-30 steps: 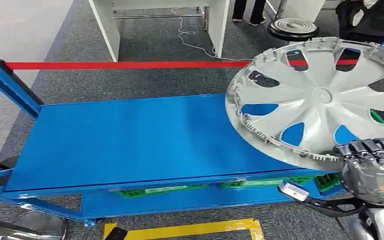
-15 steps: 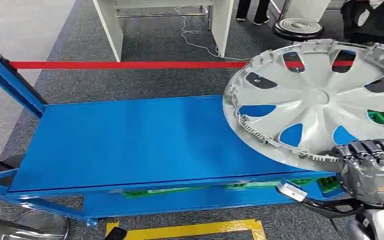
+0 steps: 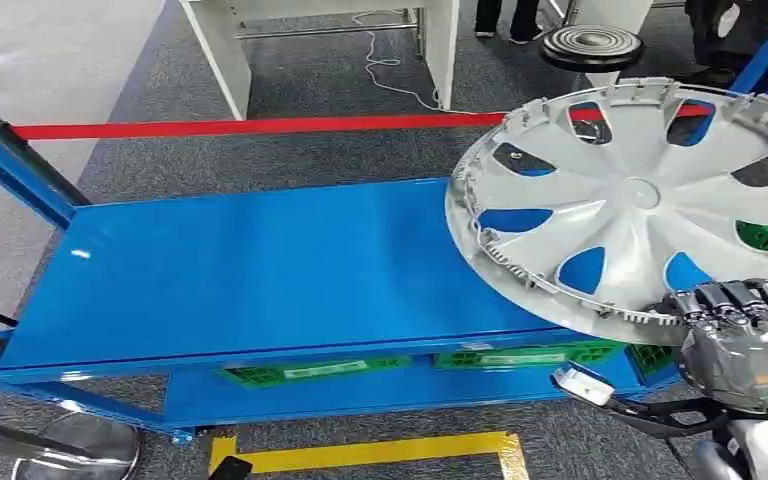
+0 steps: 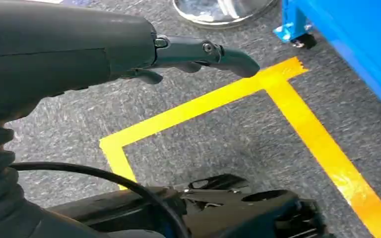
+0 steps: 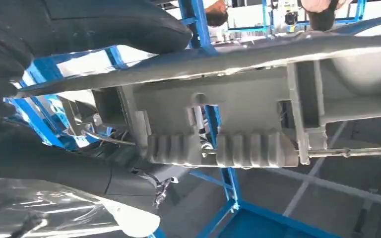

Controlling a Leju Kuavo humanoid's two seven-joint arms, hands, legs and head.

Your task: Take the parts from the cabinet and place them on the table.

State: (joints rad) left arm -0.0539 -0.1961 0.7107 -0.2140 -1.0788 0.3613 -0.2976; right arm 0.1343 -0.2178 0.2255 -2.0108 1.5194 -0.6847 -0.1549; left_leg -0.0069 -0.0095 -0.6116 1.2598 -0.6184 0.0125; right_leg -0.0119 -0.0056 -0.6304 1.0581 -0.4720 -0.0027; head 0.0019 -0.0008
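Blue tabletop point(image 3: 260, 270) beyond right hand point(image 3: 745, 335); hand grips near rim of wheel cover point(image 3: 640, 195), right edge cut off. Left hand point(image 4: 198, 52) empty.

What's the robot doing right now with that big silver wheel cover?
Right hand holds wheel cover by its near rim, above the blue table's right end. Left hand hangs free over floor. Tabletop bare, nothing blocking.

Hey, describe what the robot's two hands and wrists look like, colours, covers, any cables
The right hand has dark, segmented fingers above a rounded grey cover with a small orange marking; a black bracket with a white tip sits below it. In the left wrist view, the left hand shows a smooth dark grey shell, a dark jointed finger, ribbed grey covering at the wrist, and a black cable.
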